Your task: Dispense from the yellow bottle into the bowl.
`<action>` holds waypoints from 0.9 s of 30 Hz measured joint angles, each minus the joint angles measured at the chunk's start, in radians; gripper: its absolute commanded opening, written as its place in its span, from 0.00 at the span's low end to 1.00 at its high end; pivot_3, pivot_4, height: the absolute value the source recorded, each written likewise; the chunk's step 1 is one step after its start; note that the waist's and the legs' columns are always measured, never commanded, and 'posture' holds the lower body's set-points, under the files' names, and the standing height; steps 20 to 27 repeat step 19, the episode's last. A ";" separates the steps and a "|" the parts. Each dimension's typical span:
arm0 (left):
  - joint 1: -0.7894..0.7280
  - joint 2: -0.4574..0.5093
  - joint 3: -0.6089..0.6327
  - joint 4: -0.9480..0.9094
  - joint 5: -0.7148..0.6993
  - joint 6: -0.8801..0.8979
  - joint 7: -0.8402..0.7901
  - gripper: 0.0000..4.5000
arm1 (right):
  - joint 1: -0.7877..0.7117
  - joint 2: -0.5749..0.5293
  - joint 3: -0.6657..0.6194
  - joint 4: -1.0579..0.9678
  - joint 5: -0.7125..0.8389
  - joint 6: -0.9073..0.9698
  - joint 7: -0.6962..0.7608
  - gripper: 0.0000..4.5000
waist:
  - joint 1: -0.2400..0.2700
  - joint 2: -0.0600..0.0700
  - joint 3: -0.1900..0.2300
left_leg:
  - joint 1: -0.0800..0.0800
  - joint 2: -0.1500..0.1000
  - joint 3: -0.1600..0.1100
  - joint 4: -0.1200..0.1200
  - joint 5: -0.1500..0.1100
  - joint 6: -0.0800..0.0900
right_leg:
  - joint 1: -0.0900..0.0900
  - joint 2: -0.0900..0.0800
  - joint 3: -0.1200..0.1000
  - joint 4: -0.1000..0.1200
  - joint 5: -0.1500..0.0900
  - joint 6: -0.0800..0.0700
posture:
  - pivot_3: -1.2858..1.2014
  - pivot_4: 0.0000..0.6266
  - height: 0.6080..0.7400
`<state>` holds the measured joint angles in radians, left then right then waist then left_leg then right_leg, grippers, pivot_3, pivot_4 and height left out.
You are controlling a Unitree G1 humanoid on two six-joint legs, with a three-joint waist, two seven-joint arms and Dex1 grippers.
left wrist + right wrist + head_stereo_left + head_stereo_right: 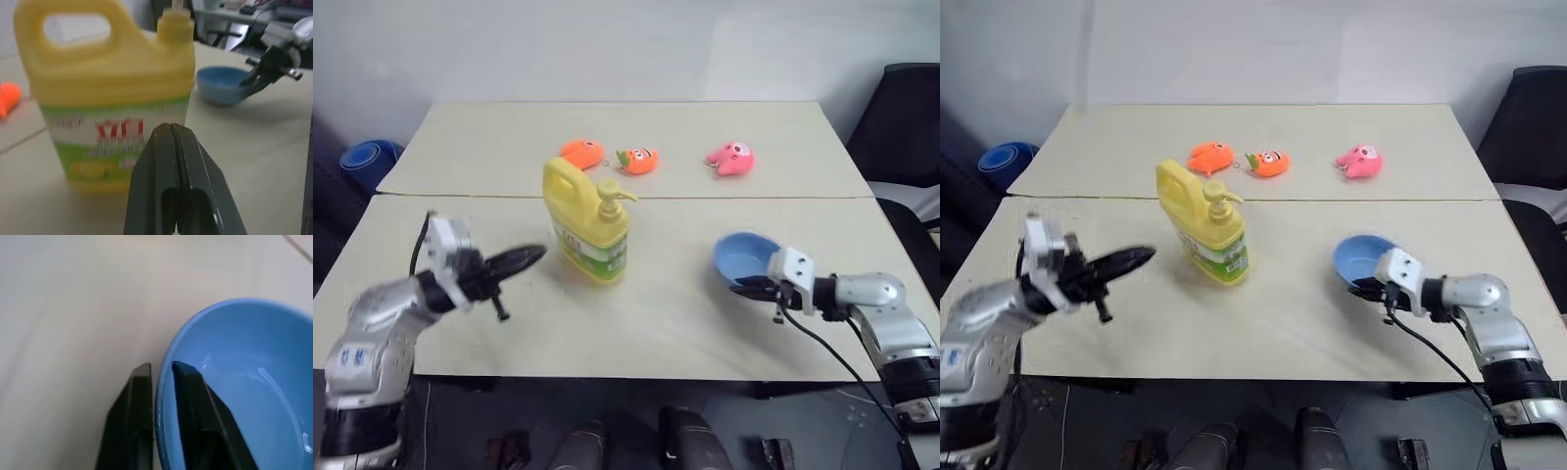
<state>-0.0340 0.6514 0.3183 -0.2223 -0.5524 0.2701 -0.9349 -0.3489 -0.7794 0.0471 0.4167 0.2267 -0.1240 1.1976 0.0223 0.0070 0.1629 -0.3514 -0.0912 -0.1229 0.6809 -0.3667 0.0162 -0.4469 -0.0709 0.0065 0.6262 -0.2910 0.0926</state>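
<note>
Yellow bottle (586, 223) w/ green-white label, light-blue bowl (745, 257), orange & pink toys (640, 160).

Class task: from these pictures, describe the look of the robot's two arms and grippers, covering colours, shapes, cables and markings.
Both arms have rounded silver-grey shells with black joints. Each wrist carries a boxy white camera block. A black cable loops at the left wrist, and another trails from the right. The left gripper and right gripper each have two slim, tapering black fingers. Small blue markings show on the left arm's shell.

Both head views look forward and down over the table (705, 323) from above — nearly the same scene. Each wrist view sits close: left faces the yellow bottle (107, 98), right the bowl (244, 382) — both also in the head views.
</note>
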 measured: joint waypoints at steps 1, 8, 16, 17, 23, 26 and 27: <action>0.032 -0.008 0.008 0.001 0.013 -0.034 -0.003 0.09 | 0.005 0.009 -0.013 0.012 0.008 -0.022 0.011 0.43 | 0.001 0.001 0.000 | 0.000 0.000 0.000 0.000 0.000 0.000 | 0.001 0.000 0.000 0.000 0.000 0.000 | 0.52 0.24 1.00; 0.203 -0.044 0.040 0.045 0.063 -0.144 0.006 0.55 | 0.128 0.037 -0.151 -0.116 0.161 -0.032 0.028 0.97 | 0.007 0.001 0.000 | 0.000 0.000 -0.001 -0.001 -0.001 0.001 | 0.001 0.000 0.000 -0.001 0.000 0.000 | 0.52 0.24 1.00; 0.376 -0.059 0.072 0.120 0.188 -0.372 0.013 0.99 | 0.457 0.039 -0.272 -0.467 0.283 0.043 0.006 1.00 | 0.007 0.001 0.000 | 0.002 0.000 -0.001 -0.001 -0.002 0.003 | 0.004 -0.001 0.000 -0.002 0.000 0.000 | 0.52 0.24 1.00; 0.396 -0.064 0.073 0.128 0.210 -0.395 0.025 0.99 | 0.486 0.041 -0.283 -0.494 0.283 0.044 -0.005 1.00 | 0.006 0.001 0.000 | 0.002 0.000 0.000 -0.001 -0.002 0.003 | 0.004 0.000 0.000 -0.002 0.000 0.000 | 0.52 0.24 1.00; 0.413 -0.073 0.073 0.142 0.230 -0.427 0.040 0.99 | 0.515 0.046 -0.293 -0.522 0.283 0.045 -0.025 1.00 | 0.005 0.001 0.000 | 0.002 0.000 0.000 -0.001 -0.002 0.003 | 0.004 0.000 0.001 -0.002 0.000 0.000 | 0.52 0.24 1.00; 0.413 -0.073 0.073 0.142 0.230 -0.427 0.040 0.99 | 0.515 0.046 -0.293 -0.522 0.283 0.045 -0.025 1.00 | 0.005 0.001 0.000 | 0.002 0.000 0.000 -0.001 -0.002 0.003 | 0.004 0.000 0.001 -0.002 0.000 0.000 | 0.52 0.24 1.00; 0.413 -0.073 0.073 0.142 0.230 -0.427 0.040 0.99 | 0.515 0.046 -0.293 -0.522 0.283 0.045 -0.025 1.00 | 0.005 0.001 0.000 | 0.002 0.000 0.000 -0.001 -0.002 0.003 | 0.004 0.000 0.001 -0.002 0.000 0.000 | 0.52 0.24 1.00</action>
